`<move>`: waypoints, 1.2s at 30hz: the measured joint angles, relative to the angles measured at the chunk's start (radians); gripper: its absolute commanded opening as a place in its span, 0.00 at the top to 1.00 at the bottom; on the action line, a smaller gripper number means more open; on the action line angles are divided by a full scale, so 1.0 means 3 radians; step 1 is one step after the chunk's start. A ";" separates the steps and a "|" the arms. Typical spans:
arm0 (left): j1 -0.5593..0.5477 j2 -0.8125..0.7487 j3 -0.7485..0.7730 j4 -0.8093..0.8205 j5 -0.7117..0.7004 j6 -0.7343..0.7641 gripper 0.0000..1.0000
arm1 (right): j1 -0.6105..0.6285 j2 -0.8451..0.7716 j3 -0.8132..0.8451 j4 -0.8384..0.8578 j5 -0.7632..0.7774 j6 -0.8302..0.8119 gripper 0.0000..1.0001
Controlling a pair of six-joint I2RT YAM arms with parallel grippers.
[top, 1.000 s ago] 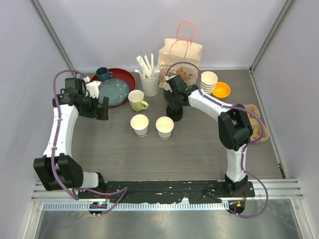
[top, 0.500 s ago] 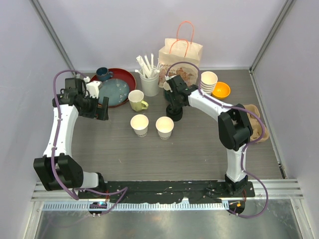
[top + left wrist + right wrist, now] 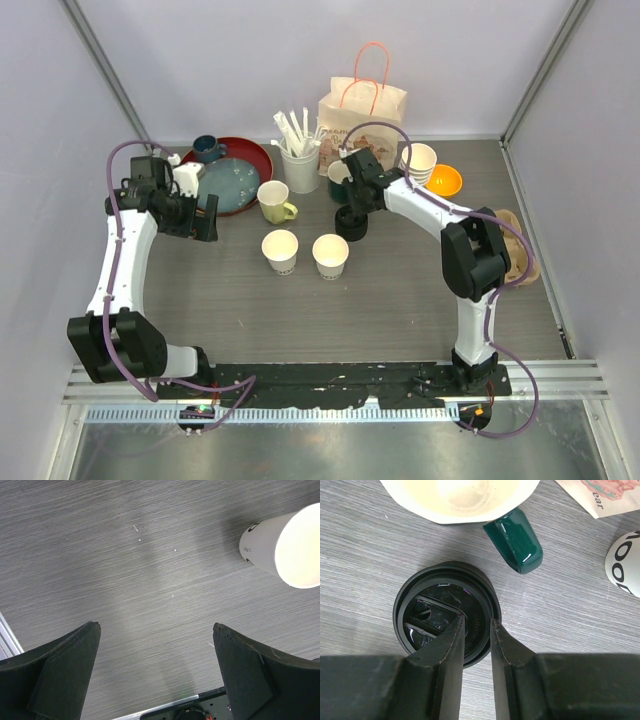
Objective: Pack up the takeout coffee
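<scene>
Right gripper (image 3: 475, 626): narrow, clamped on the black lid (image 3: 440, 577). One finger sits inside the lid's rim and the other outside, with the wall pinched between them. In the top view the lid is at centre frame on the table (image 3: 400, 300), directly below the gripper. Whether it is a single lid or a stack cannot be told. In the right wrist view the green mug (image 3: 515, 542) lies just above the lid and apart from it, its handle pointing toward the lid.

Left gripper (image 3: 155, 627): wide open, nothing between the fingers, bare tabletop beneath. In the top view it is at the left of the frame, just beside the lower edge of the red tray (image 3: 262, 158).

Takeout coffee: the first paper cup (image 3: 280, 250) and second paper cup (image 3: 331, 255) stand upright side by side, not touching, just below centre frame. Both are lidless. The second cup is near the black lid, lower and to its left.

Paper bag (image 3: 362, 118): upright at upper centre. Cup carrier (image 3: 520, 250): right edge, partly hidden by the right arm.
</scene>
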 measured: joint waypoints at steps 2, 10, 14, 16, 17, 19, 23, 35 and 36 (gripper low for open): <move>0.0000 0.0000 0.0000 0.0000 0.0001 0.0000 0.00 | -0.0037 -0.0014 -0.0027 0.0022 -0.0051 0.0011 0.92; 0.0001 0.0000 0.0003 -0.0003 0.0001 0.0000 0.00 | -0.0071 -0.0083 -0.0106 0.0024 -0.0117 0.0014 0.99; 0.0001 0.0003 0.0031 -0.0005 0.0001 -0.0001 0.00 | -0.0070 -0.0145 -0.0159 0.0015 -0.0114 0.0011 0.99; 0.0001 0.0003 0.0039 -0.0004 0.0003 0.0000 0.00 | -0.0071 -0.0191 -0.0196 0.0013 -0.0111 0.0011 0.99; 0.0001 0.0003 0.0042 -0.0005 0.0003 0.0000 0.00 | -0.0071 -0.0221 -0.0220 0.0019 -0.0104 0.0011 0.99; 0.0001 0.0003 0.0042 -0.0006 0.0003 0.0000 0.00 | -0.0074 -0.0278 -0.0251 0.0020 -0.0100 0.0011 0.99; 0.0000 0.0003 0.0043 -0.0006 0.0003 -0.0001 0.00 | -0.0093 -0.0361 -0.0275 0.0032 -0.0092 0.0009 0.99; 0.0001 0.0004 0.0043 -0.0008 0.0014 0.0000 0.00 | -0.0086 -0.0440 -0.0291 0.0094 -0.0239 -0.0055 0.61; 0.0001 0.0006 0.0046 -0.0009 0.0017 -0.0001 0.00 | -0.0055 -0.0458 -0.0292 0.0120 -0.0239 -0.0046 0.58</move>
